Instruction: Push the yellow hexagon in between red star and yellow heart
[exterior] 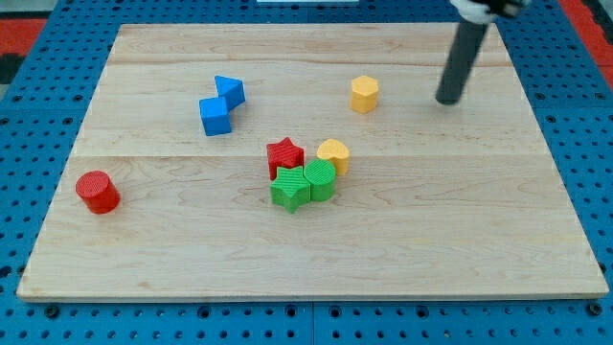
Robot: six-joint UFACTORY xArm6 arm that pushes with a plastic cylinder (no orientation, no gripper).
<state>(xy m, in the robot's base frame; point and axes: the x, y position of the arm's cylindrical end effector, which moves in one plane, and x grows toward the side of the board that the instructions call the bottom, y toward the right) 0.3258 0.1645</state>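
Observation:
The yellow hexagon (364,94) stands alone on the wooden board toward the view's top, right of centre. The red star (284,156) and the yellow heart (333,153) sit side by side near the board's middle, a small gap between them, below and left of the hexagon. My tip (447,100) is on the board to the right of the yellow hexagon, well apart from it, at about the same height in the view. The rod rises from it toward the view's top right.
A green star (288,189) and a green round block (320,179) touch just below the red star and yellow heart. Two blue blocks (221,103) sit at upper left. A red cylinder (97,192) stands near the left edge.

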